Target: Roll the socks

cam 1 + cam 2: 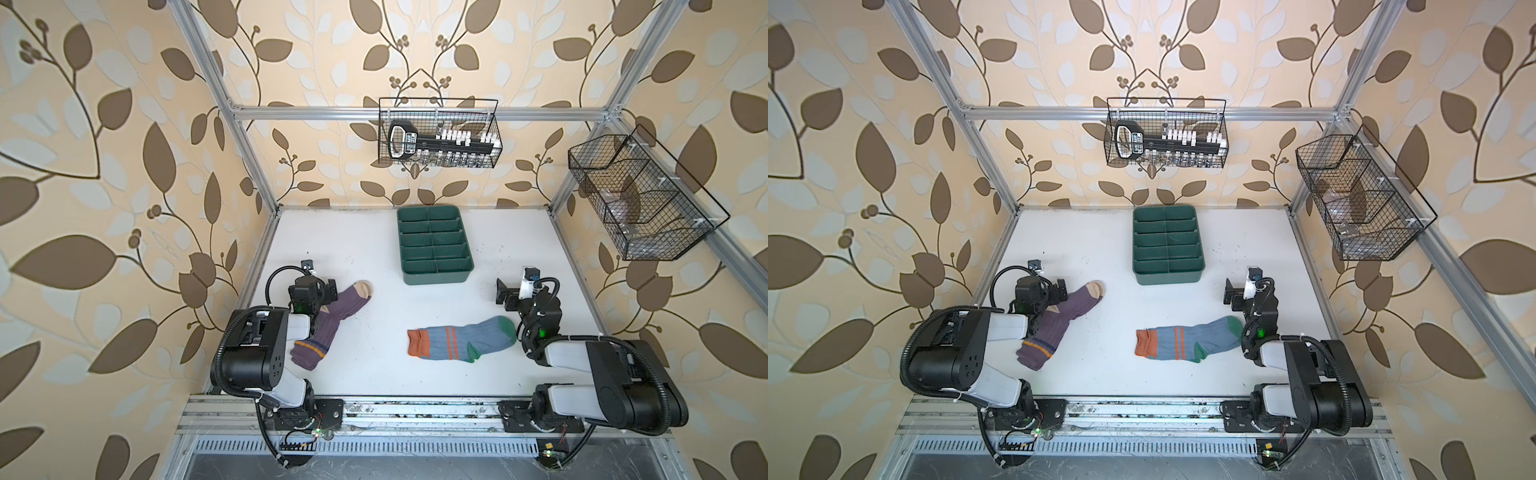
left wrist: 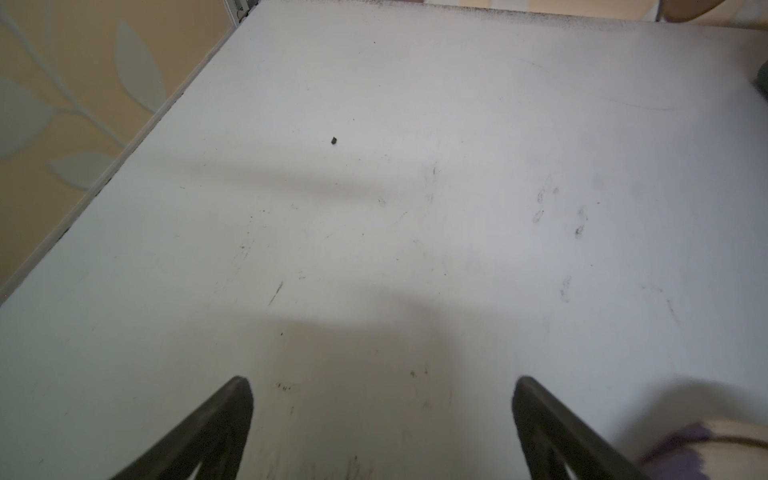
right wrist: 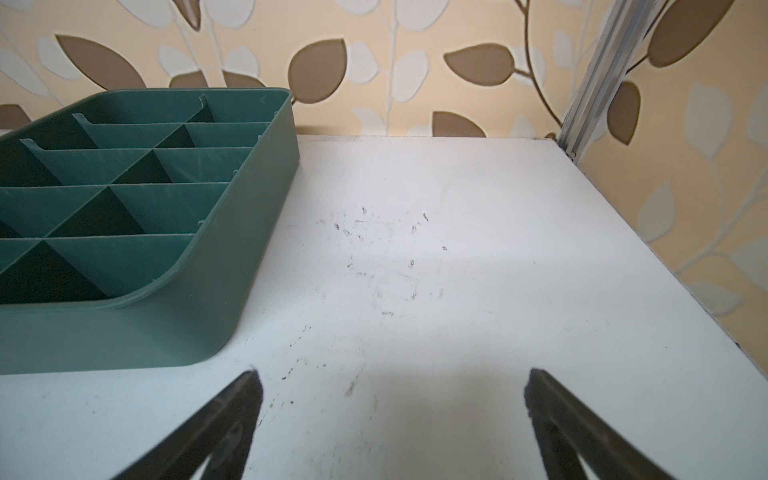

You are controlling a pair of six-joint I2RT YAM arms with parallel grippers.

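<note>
Both socks lie flat on the white table, apart from each other. The purple sock [image 1: 330,322] [image 1: 1059,322], with a beige toe and an orange stripe, runs diagonally at the left, partly under my left arm. My left gripper [image 1: 321,287] [image 1: 1054,291] [image 2: 382,382] hovers open beside its toe end over bare table; a corner of that sock [image 2: 681,453] shows in the left wrist view. The light blue sock [image 1: 465,343] [image 1: 1192,343], with a green toe and an orange cuff, lies crosswise at centre right. My right gripper [image 1: 508,296] [image 1: 1233,294] [image 3: 395,374] is open, empty, behind its toe.
A green divided tray [image 1: 434,277] [image 1: 1169,277] [image 3: 166,324] stands at the back centre, to the left of my right gripper. Two black wire baskets hang on the frame, one at the back [image 1: 438,133] and one at the right [image 1: 640,195].
</note>
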